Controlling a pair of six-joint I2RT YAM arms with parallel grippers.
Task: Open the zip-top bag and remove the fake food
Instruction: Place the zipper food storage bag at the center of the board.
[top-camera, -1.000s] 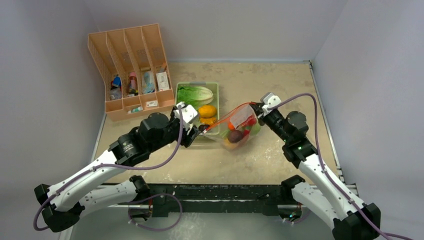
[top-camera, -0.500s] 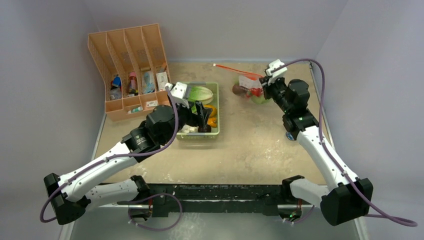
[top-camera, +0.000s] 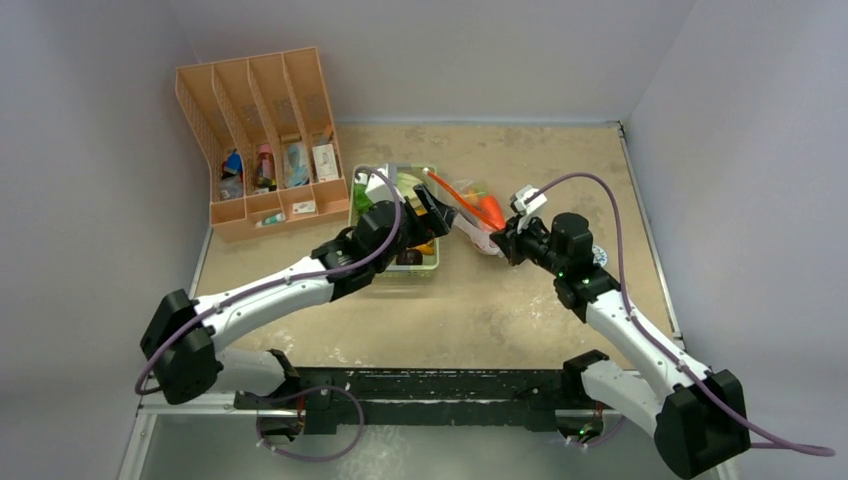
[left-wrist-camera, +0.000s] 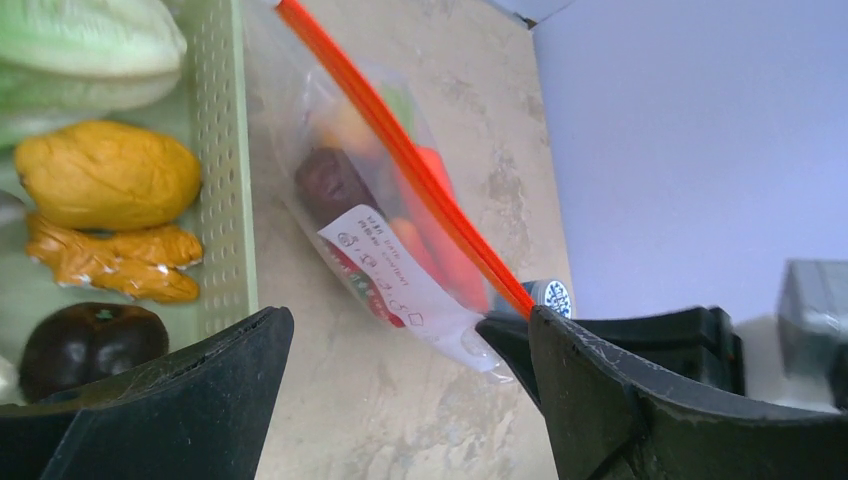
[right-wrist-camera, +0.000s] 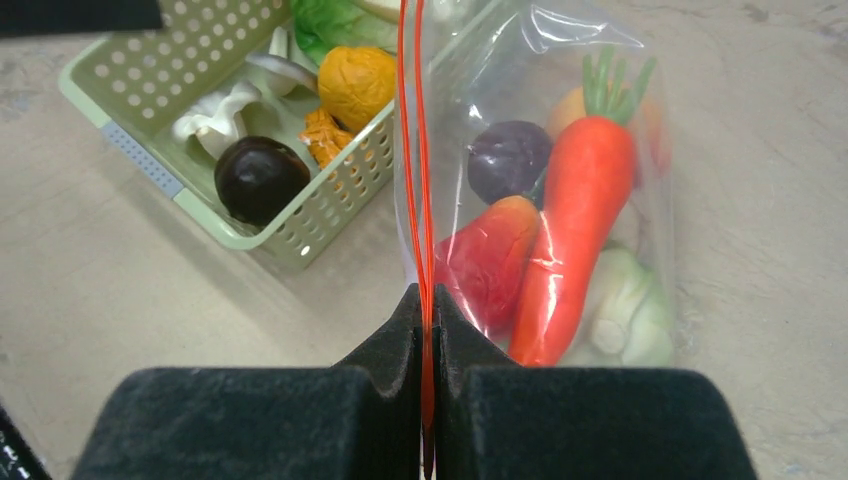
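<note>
The zip-top bag (top-camera: 470, 208) lies beside the tray, its orange-red zip strip (right-wrist-camera: 412, 150) stretched toward the right arm. My right gripper (right-wrist-camera: 427, 330) is shut on the end of that strip; it also shows in the top view (top-camera: 500, 242). Through the plastic I see an orange carrot (right-wrist-camera: 582, 220), a red chili (right-wrist-camera: 490, 262), a dark purple piece (right-wrist-camera: 510, 160) and a pale-green cabbage (right-wrist-camera: 625, 300). My left gripper (left-wrist-camera: 405, 330) is open wide at the tray's right edge (top-camera: 432, 208). The bag (left-wrist-camera: 375, 215) lies just ahead of its fingers, with no touch showing.
The pale-green tray (top-camera: 432, 262) holds lettuce, a yellow pepper (left-wrist-camera: 105, 175), a ginger-like piece and a dark round fruit (right-wrist-camera: 258, 178). An orange desk organizer (top-camera: 262, 140) stands at the back left. Grey walls close in the table at the back and sides.
The right gripper has carried the bag from the back right to beside the tray. The left gripper has moved from over the tray to the bag's side.
</note>
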